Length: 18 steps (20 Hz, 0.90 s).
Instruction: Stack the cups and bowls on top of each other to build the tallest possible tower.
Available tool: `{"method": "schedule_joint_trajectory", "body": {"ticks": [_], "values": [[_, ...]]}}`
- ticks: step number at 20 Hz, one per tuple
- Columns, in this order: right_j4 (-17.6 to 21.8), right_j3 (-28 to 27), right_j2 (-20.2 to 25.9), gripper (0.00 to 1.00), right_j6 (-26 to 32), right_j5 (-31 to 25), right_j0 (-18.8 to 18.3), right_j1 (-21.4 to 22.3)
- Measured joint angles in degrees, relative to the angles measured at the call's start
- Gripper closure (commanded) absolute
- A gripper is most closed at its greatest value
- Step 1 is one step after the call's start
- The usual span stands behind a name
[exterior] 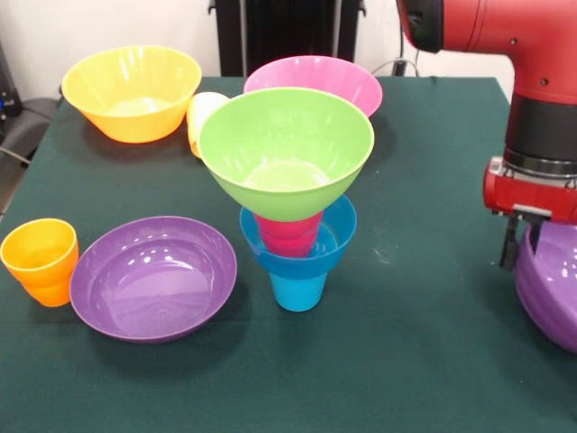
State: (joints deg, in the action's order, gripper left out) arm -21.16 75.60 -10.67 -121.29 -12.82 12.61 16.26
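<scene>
The tower stands mid-table: a blue cup [297,290] at the bottom, a small blue bowl [338,236] on it, a red cup [288,236] inside that, and a lime green bowl [287,149] on top. My gripper [521,248] hangs at the right edge. Its jaws straddle the rim of a purple bowl [552,289] and are closed on it. That bowl is partly cut off by the picture's edge. A second purple bowl [153,278] sits left of the tower, with an orange cup [41,262] beside it.
At the back left stands an orange-yellow bowl [132,90]. A pink bowl [314,79] rests behind the tower. Between them a yellow cup [202,122] lies on its side. The green tablecloth [424,343] shows between the tower and the gripper.
</scene>
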Motion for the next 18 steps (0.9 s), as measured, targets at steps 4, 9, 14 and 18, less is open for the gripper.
{"method": "schedule_joint_trajectory", "body": {"ticks": [4, 9, 14, 18], "values": [[0.0, 1.3, -0.2, 1.0, 0.0, -1.7, 0.0, 2.0], [0.7, 3.0, -0.4, 1.0, 0.0, -6.2, -0.2, 5.3], [2.1, 3.3, -0.4, 1.0, 0.0, -12.1, -1.6, 8.7], [2.8, 3.6, -0.2, 1.0, 0.0, -15.8, -3.3, 11.6]]}}
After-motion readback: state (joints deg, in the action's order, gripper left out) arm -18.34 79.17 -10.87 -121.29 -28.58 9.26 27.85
